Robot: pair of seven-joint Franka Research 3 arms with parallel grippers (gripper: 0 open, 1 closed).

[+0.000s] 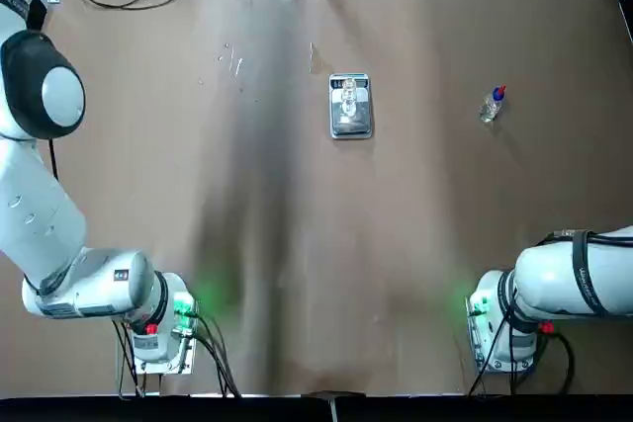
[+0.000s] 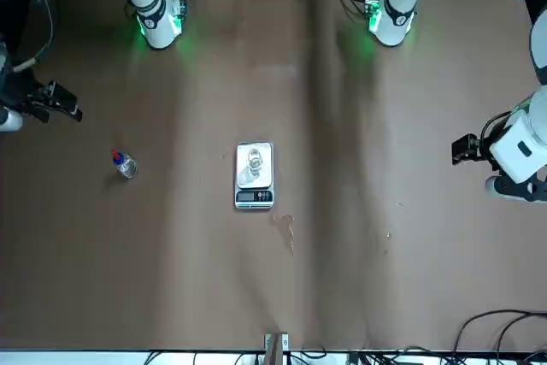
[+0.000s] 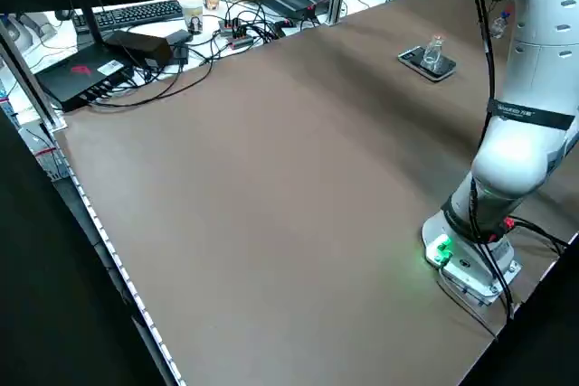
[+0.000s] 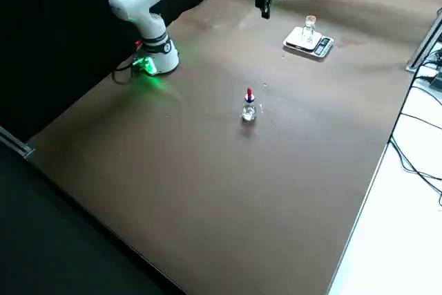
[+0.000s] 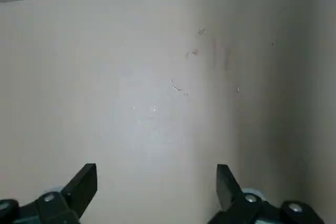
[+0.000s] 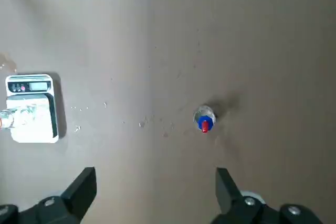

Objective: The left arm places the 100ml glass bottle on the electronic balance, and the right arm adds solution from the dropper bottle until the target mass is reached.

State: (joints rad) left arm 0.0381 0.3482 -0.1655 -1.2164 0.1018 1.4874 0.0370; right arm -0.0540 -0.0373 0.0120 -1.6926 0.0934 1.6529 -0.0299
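One dropper bottle (image 6: 204,120) upright, beyond open right end effector (image 6: 156,195)

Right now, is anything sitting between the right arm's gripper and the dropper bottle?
Nothing visible does. The right gripper hangs with jaws open above bare table, and the dropper bottle stands alone there. The electronic balance, carrying the 100ml glass bottle, sits well off to one side.

No lettering, number or brand mark can be read anywhere on the brown tabletop (image 1: 297,244). The display strip of the small flat silver-grey electronic balance (image 6: 32,107) shows only blurred marks, and faint print on the white segmented robot arm's band (image 3: 529,115) stays too small to make out.
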